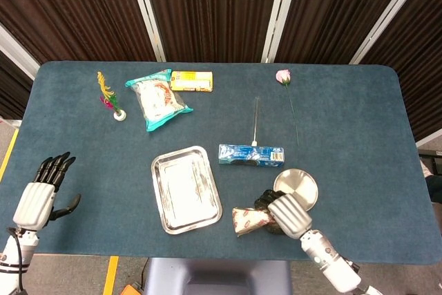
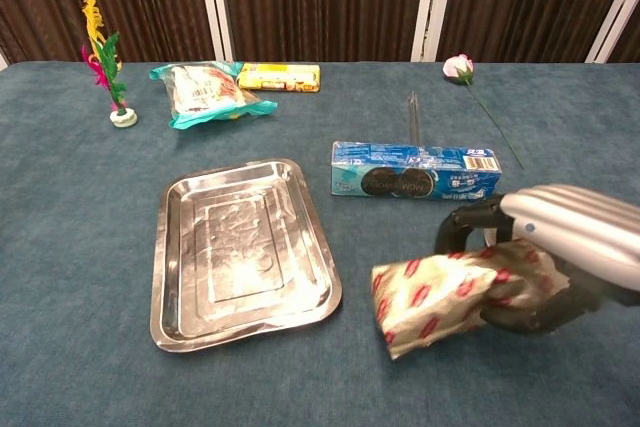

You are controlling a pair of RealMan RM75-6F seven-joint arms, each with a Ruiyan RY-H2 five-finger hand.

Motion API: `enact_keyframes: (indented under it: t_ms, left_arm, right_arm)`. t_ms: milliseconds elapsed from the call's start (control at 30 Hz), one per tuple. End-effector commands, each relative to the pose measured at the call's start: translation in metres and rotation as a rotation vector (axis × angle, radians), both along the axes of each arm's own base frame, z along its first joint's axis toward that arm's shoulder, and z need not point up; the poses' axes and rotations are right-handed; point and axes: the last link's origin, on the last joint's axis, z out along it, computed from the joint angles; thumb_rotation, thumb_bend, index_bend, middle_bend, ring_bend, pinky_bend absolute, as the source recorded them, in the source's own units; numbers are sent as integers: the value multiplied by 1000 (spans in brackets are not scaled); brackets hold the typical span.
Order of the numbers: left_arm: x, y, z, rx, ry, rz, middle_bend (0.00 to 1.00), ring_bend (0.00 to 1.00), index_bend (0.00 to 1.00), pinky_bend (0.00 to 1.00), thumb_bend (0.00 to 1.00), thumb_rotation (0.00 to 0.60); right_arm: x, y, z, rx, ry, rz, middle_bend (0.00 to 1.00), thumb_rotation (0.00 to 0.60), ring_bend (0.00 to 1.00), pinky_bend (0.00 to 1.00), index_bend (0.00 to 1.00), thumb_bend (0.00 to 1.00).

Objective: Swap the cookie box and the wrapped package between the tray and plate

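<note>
My right hand (image 1: 284, 213) (image 2: 560, 247) grips the wrapped package (image 1: 250, 220) (image 2: 450, 292), tan with red marks, just off the tray's right edge. The round metal plate (image 1: 298, 186) lies bare behind the hand in the head view; the hand hides it in the chest view. The blue cookie box (image 1: 251, 155) (image 2: 415, 170) lies on the cloth between tray and plate. The steel tray (image 1: 186, 188) (image 2: 243, 249) holds nothing. My left hand (image 1: 43, 191) hovers near the left table edge, fingers spread, holding nothing.
At the back lie a teal snack bag (image 1: 157, 99) (image 2: 203, 92), a yellow box (image 1: 191, 81) (image 2: 279, 77), a feather shuttlecock (image 1: 110, 96) (image 2: 107, 62), a pink rose (image 1: 284, 77) (image 2: 460, 68) and a thin rod (image 1: 256, 121).
</note>
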Motion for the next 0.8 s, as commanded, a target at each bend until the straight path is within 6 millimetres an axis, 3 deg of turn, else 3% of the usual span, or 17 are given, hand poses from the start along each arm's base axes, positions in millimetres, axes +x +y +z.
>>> enact_keyframes:
  t_ms: [33,133,267,400,467,567,700,800]
  left_arm:
    - [-5,-1,2,7,-7,15,0,0,0,20,373,600]
    - [-7,0,3,4,-13,20,0,0,0,21,375,600]
    - [-8,0,4,5,-17,20,0,0,0,23,374,600]
    - [-7,2,3,-5,-17,10,0,0,0,23,374,600]
    - [-7,3,3,-6,-12,5,0,0,0,23,374,600]
    - [-7,4,3,-6,-10,1,0,0,0,22,373,600]
    - [-8,6,3,-5,5,8,0,0,0,23,373,600]
    - [-9,6,4,-2,6,13,0,0,0,22,373,600]
  right_arm:
    - [5,-1,-4,113,-4,-35,42,600,8,110,0,178]
    - [4,-2,12,125,-28,-58,0,600,0,4,0,110]
    - [-5,-9,45,63,-98,-121,0,600,0,0,0,85]
    - [-7,-40,81,-38,-232,-213,0,600,0,0,0,84]
    - [-3,-58,88,-72,-262,-233,0,600,0,0,0,84]
    - [11,-91,83,-83,-232,-240,0,600,0,0,0,84]
    - [36,-135,53,-91,-116,-227,0,600,0,0,0,84]
    - [51,-155,28,-89,-55,-229,1,600,0,0,0,85]
